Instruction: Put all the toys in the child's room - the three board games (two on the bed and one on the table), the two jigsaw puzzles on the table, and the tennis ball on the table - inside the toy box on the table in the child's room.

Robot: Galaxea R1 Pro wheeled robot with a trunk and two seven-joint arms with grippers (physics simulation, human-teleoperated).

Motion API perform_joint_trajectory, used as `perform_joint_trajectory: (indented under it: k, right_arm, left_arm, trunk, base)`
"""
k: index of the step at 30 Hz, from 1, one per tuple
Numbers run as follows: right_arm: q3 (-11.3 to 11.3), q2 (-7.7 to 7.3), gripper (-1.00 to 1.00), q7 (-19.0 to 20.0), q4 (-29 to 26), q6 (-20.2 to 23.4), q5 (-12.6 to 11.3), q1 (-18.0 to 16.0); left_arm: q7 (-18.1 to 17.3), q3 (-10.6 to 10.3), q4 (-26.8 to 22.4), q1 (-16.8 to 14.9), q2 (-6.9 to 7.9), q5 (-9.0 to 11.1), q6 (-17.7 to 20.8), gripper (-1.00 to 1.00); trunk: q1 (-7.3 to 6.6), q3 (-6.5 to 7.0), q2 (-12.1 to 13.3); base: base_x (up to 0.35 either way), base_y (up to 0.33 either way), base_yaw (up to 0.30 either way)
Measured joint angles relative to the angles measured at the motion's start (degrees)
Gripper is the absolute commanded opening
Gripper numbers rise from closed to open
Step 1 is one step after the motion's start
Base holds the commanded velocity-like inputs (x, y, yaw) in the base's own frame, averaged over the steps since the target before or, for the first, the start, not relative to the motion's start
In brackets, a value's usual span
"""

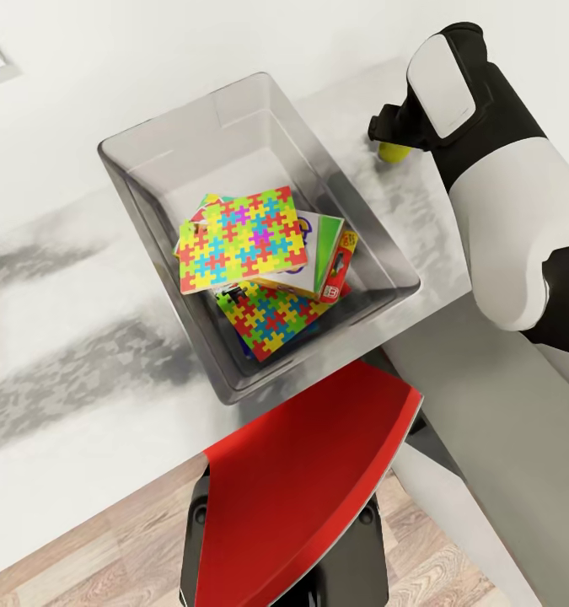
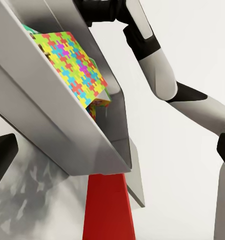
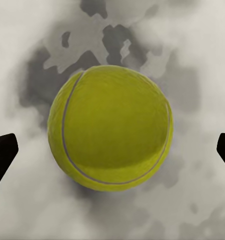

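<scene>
Tennis ball (image 3: 110, 128) sat on the table (image 1: 56, 354), between the spread fingers of the right gripper (image 3: 112, 150) | jigsaw puzzles (image 1: 242, 240) and board games (image 1: 322, 253) lay inside the toy box (image 1: 149, 160) | left gripper's state unclear.

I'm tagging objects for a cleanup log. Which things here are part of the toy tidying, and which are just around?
Part of the job:
- toy box
- jigsaw puzzles, in the box
- board games, in the box
- tennis ball, on the table, between the open right claw fingertips

Just around:
- red chair
- wood floor
</scene>
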Motion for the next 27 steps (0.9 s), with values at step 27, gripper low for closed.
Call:
perform_joint_trajectory:
  k: [27]
  right_arm:
    - [-0.02, -0.20, 1.00, 0.00, 0.27, -0.08, -0.08, -0.04]
  left_arm:
    - [0.00, 0.04, 0.00, 0.00, -0.03, 0.00, 0.00, 1.00]
  trunk:
    - [0.00, 0.00, 0.00]
  base:
    - [0.000, 0.000, 0.000]
